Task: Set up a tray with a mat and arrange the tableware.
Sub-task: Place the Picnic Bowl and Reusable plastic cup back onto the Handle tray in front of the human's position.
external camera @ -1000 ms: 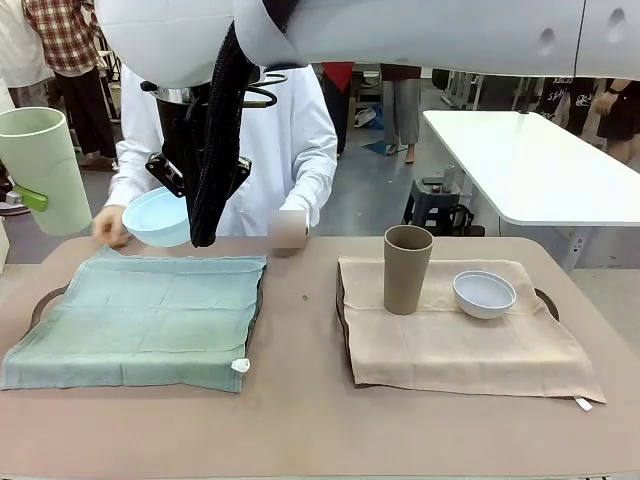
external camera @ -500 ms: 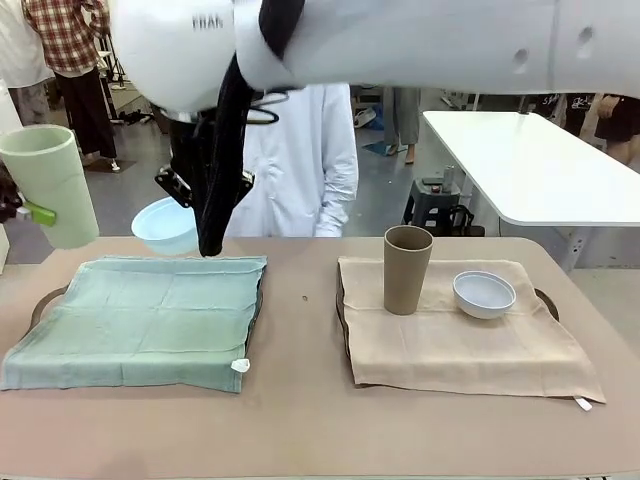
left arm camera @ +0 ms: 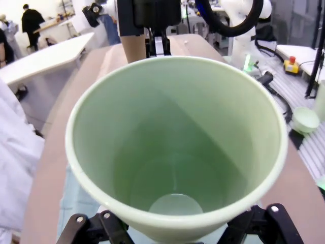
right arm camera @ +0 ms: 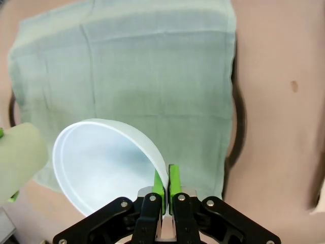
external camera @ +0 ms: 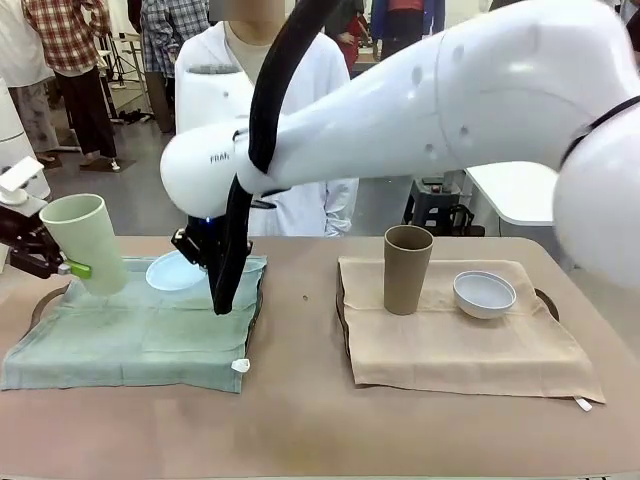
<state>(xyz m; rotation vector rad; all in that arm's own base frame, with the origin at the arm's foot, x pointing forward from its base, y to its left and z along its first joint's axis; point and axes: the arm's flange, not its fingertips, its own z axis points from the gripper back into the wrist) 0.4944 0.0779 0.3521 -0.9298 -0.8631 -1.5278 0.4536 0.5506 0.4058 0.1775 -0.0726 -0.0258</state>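
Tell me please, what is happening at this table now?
The left gripper holds a tall pale green plastic cup over the green mat. The right gripper pinches the rim of a small light blue bowl above that mat. A brown cup and a whitish-blue bowl already stand on the beige mat.

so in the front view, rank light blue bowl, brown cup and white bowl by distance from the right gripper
1. light blue bowl, pinched by the right gripper over the green mat
2. brown cup, on the beige mat
3. white bowl, farther right, beside that cup
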